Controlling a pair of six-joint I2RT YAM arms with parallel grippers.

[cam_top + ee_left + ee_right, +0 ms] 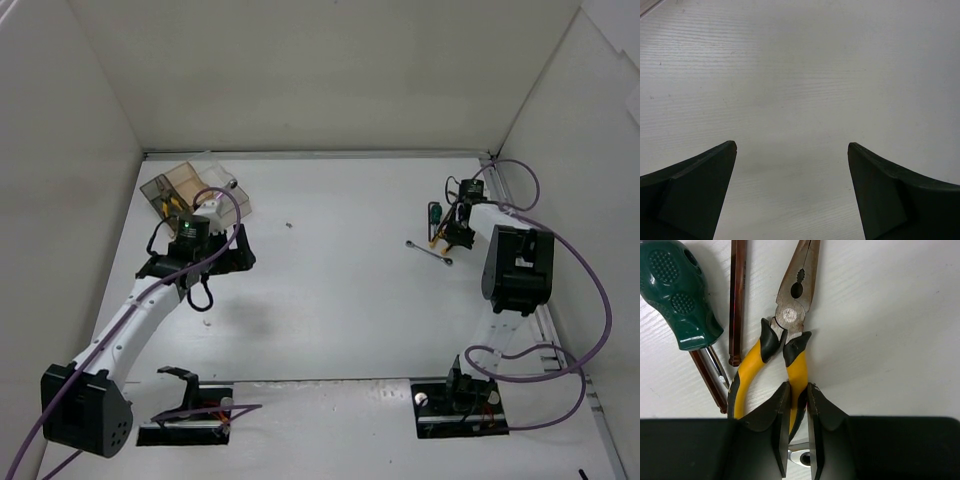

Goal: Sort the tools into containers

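The desk (800,65) shows under the left hand (792,147), its fingers (695,190) wide apart; the tray (185,178) sits near it. The right hand (799,390) is clamped on one yellow grip of the pliers (790,315). They look stiff, fairly heavy and likely to swing open, so taking both grips looks safer. Left of them lie the screwdriver (675,295) and hex key (737,295). No writing is readable.

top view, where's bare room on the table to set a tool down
The widest bare stretch of table lies in the middle, between the left claw and the wrench. Crowded: far right, where pliers, screwdriver and hex key bunch at the right claw; also by the tray.
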